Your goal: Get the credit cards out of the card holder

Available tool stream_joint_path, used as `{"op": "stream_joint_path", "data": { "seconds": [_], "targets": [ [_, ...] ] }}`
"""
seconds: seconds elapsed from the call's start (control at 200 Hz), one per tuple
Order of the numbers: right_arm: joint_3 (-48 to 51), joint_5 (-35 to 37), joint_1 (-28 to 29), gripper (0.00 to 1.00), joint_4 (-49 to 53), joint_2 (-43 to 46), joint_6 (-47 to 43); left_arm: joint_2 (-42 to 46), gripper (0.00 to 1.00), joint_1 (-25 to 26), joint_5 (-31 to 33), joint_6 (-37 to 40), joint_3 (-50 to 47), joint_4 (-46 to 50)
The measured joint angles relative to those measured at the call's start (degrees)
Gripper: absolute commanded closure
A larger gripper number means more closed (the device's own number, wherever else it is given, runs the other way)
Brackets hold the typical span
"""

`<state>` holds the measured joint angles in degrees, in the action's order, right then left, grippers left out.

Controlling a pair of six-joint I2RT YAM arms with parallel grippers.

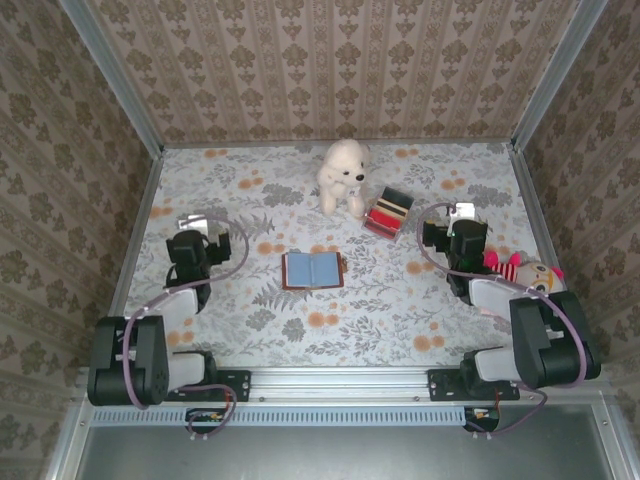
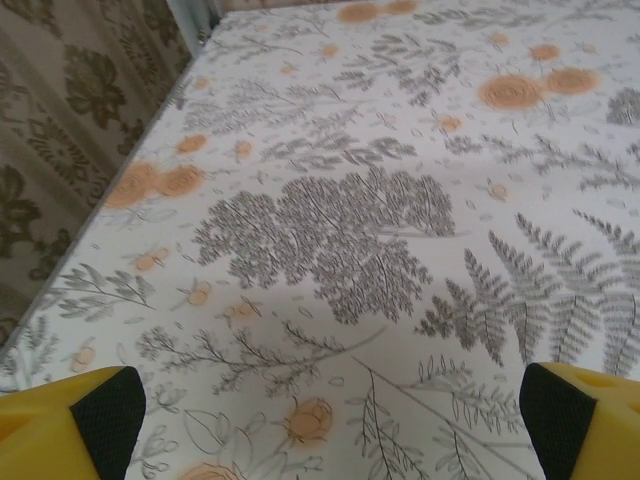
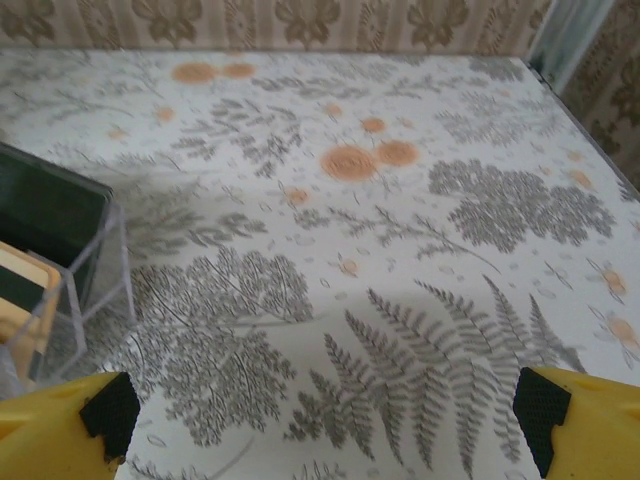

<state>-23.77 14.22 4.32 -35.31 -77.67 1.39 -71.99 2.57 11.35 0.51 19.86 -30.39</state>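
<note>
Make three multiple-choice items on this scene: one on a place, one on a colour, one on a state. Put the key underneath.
1. Where does the card holder lie?
A) near the middle of the table
B) against the back wall
C) in a gripper

2. What colour is its opened inside?
A) red
B) light blue
C) green

3. How do the left gripper and the right gripper stand?
A) both open, empty
B) both shut
C) left shut on a card

Key:
1 A, the top view shows it lying flat mid-table.
2 B, the spread lining shows light blue.
3 A, each wrist view shows the fingertips wide apart with nothing held between them.
</note>
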Motion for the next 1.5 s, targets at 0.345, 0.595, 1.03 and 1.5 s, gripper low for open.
{"op": "stream_joint_path", "data": {
  "seconds": [0.345,0.595,1.03,1.5],
  "targets": [
    [1.9,-7.0,-1.6,0.0,-12.1,-9.2,-0.2,-3.6,0.0,-0.8,-8.1,3.0,-0.7,-9.2],
    [1.9,-7.6,-2.1,0.0,-14.5,-9.5,-0.2,-11.6,0.0,-0.9,-11.1,3.1,-0.6,-17.7],
    [1.9,-7.6,-2.4,0.0,-14.3,-9.5,0.1,-16.1,0.0,-0.8,-11.3,3.2,2.3,-18.5],
    [1.9,-7.6,-2.5,0.0,-14.3,-9.5,0.1,-16.1,0.0,-0.9,-11.0,3.2,2.3,-18.3]
  ]
}}
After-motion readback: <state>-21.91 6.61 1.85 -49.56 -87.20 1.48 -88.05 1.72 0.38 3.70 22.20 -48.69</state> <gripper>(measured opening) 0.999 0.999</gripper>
